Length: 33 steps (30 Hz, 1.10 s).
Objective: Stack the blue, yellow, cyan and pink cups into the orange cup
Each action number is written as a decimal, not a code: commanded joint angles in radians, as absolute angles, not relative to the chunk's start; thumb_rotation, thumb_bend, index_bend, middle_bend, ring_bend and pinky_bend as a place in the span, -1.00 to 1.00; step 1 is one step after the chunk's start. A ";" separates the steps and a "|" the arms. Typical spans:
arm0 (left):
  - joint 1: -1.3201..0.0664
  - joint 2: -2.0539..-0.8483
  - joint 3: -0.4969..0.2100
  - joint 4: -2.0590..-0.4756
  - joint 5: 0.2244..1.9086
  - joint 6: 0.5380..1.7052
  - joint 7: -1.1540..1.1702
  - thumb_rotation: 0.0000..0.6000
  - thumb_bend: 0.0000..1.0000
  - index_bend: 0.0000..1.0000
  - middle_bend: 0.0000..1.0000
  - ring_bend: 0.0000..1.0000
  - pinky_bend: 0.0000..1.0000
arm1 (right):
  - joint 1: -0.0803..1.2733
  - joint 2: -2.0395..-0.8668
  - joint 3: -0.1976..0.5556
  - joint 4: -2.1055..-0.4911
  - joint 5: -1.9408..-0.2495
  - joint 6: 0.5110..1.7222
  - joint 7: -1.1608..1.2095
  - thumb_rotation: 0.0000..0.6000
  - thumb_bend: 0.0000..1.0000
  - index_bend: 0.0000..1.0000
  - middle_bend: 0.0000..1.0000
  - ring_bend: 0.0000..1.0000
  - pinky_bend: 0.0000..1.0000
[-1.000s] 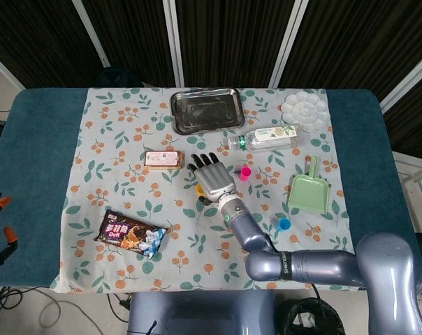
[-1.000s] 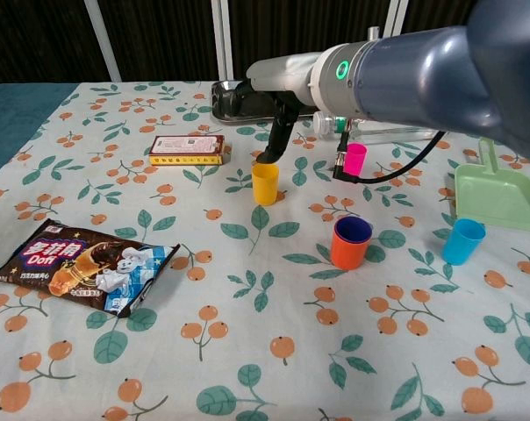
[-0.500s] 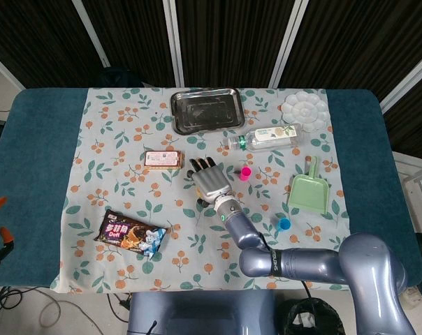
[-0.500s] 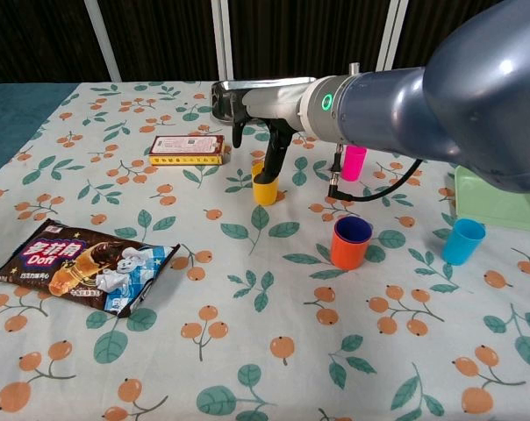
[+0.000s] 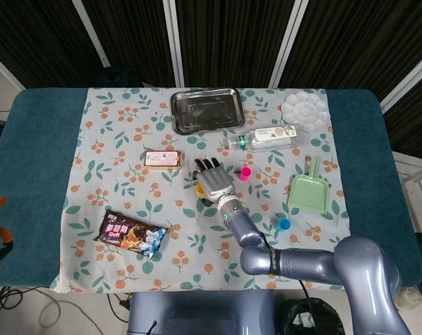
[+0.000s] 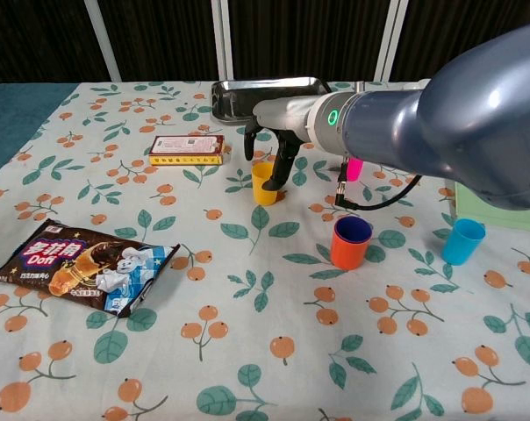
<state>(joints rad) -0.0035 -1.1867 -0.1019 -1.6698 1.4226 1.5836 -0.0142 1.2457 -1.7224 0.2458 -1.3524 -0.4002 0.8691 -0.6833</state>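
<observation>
- The right hand (image 6: 274, 151) has dropped lower over the yellow cup (image 6: 264, 184), fingers (image 6: 287, 171) apart around it, not yet clamped.
- Grasp looks imminent; orange cup (image 6: 350, 243) waits nearer right.

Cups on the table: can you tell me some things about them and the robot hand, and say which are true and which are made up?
1. The blue cup already sits inside the orange cup. True.
2. The right robot hand is at the pink cup. False: it is over the yellow cup, fingers pointing down around it.
3. The cyan cup stands alone near the green dustpan. True.
4. The yellow cup lies tipped over. False: it stands upright.
5. The snack bag is on the metal tray. False: it lies on the cloth, far from the tray.
</observation>
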 commanded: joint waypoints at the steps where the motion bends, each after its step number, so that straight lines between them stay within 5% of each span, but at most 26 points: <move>1: -0.004 -1.186 -0.102 -1.671 1.423 1.584 -0.013 1.00 0.36 -0.65 -0.81 -0.99 -0.93 | 1.244 -1.731 0.245 -1.339 -0.408 0.868 -0.676 1.00 -0.25 -0.30 -1.00 -1.00 -0.93; 33: -0.004 -1.182 -0.106 -1.671 1.415 1.581 -0.014 1.00 0.36 -0.65 -0.81 -0.99 -0.93 | 1.232 -1.766 0.255 -1.260 -0.432 0.838 -0.647 1.00 -0.25 -0.12 -1.00 -0.98 -0.88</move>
